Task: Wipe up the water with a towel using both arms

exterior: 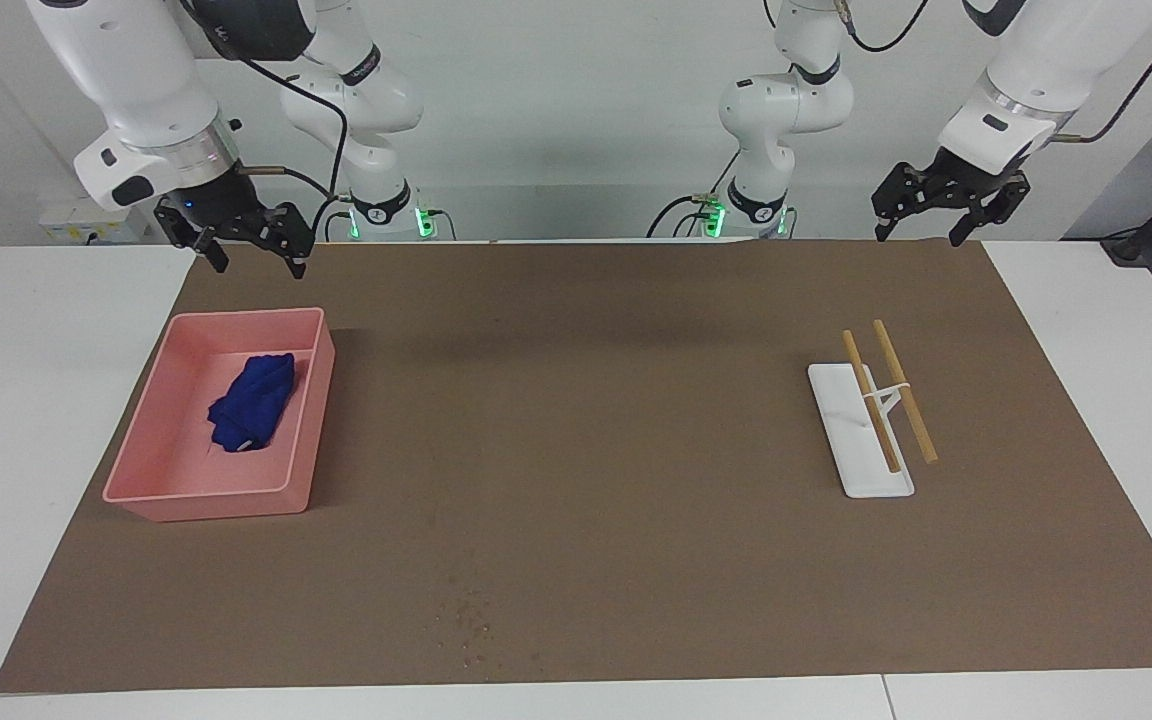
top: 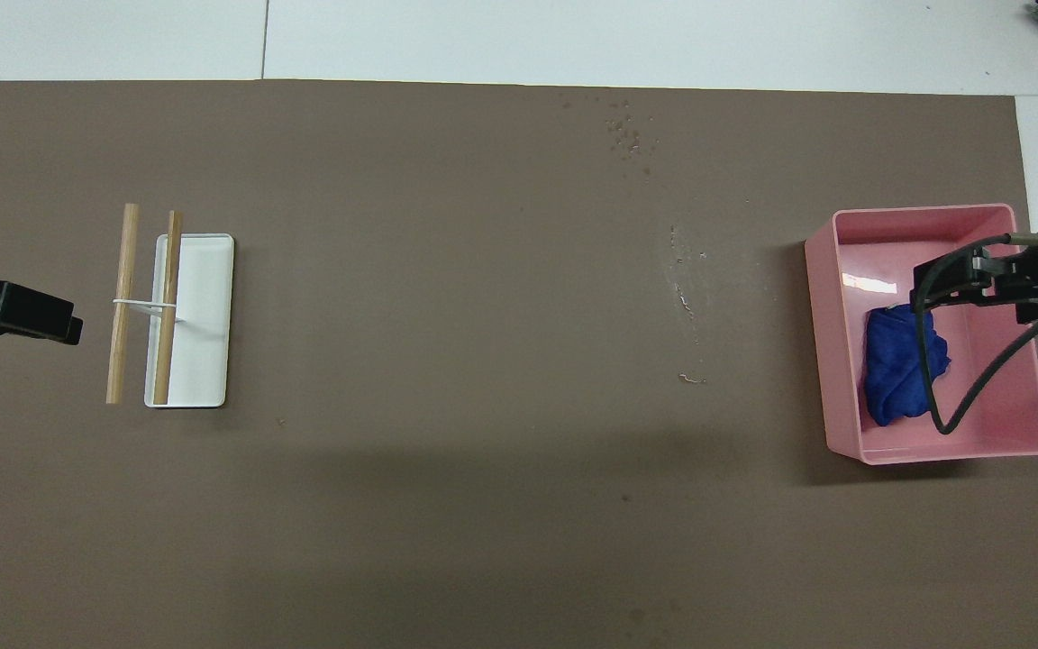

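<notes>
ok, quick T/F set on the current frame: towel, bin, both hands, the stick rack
1. The towel lies in the pink bin. True.
2. The right hand holds the towel. False: it is up over the bin's middle, open and empty.
3. The left hand is up over the mat's end by the stick rack. True.
4. The two wooden sticks lie in the bin. False: they rest across the white tray toward the left arm's end.
</notes>
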